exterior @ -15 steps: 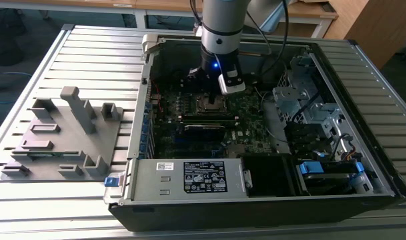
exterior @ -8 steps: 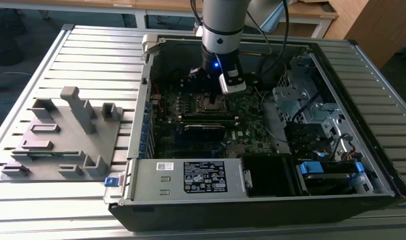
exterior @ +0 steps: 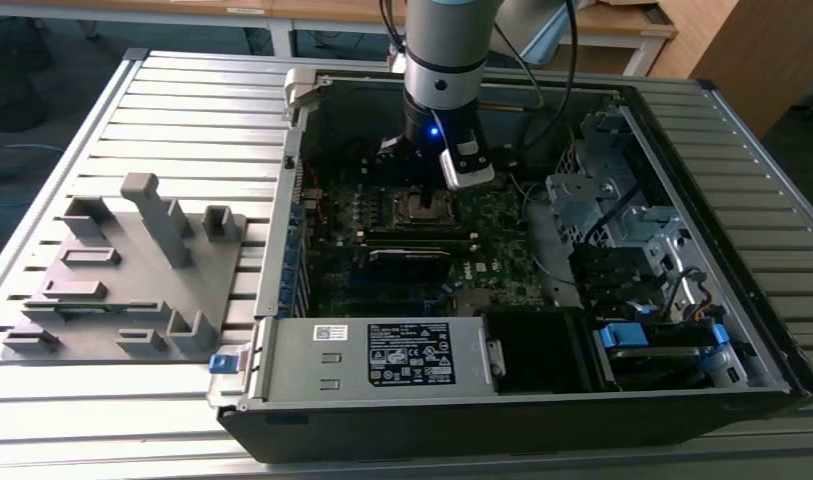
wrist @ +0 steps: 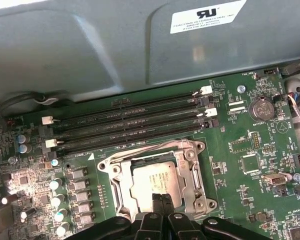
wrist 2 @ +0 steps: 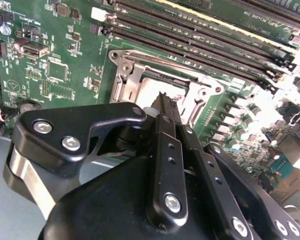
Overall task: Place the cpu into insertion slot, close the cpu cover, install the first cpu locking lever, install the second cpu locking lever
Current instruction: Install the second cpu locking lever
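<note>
The cpu [wrist: 157, 182] lay seated in the insertion slot [wrist: 121, 192] under the lowered cpu cover [wrist: 187, 170]; the gripper [wrist: 162, 200] hovered just above with fingers [wrist 2: 165, 115] pressed together, holding nothing; the chip looked light, rigid and fragile, best held by its edges.

The tool [wrist 2: 166, 107] (fingers pressed together) hovers over the cpu cover [wrist 2: 135, 75].

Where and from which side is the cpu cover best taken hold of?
Probably by its thin outer rim: the cpu cover lies flat around the cpu, so only edges offer purchase. Come from straight above at the side away from the memory slots, where the shut claw is.
</note>
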You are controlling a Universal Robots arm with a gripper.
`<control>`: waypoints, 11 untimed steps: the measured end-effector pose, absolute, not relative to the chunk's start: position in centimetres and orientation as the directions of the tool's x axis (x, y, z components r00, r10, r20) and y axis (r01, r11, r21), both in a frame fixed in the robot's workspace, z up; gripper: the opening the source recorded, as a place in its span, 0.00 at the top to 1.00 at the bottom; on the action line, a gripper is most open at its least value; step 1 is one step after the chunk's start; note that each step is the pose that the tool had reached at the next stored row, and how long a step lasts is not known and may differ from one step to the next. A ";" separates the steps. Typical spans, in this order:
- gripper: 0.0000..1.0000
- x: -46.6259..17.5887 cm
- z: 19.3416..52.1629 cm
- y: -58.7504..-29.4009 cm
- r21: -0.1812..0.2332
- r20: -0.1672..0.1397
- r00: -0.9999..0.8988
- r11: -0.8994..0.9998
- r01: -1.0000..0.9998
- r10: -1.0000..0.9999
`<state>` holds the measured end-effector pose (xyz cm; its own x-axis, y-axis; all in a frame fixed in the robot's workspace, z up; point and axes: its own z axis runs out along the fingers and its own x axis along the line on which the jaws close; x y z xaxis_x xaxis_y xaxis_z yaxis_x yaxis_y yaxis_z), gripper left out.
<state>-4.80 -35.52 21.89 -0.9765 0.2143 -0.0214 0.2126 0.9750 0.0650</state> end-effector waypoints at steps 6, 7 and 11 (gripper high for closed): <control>0.90 -4.8 21.8 -35.5 0.065 -0.021 -0.988 0.987 0.148 0.150; 0.90 -4.8 21.8 -35.5 0.065 -0.022 -0.991 0.989 0.131 0.133; 0.90 -4.8 21.7 -35.5 0.065 -0.023 -0.997 0.995 0.077 0.078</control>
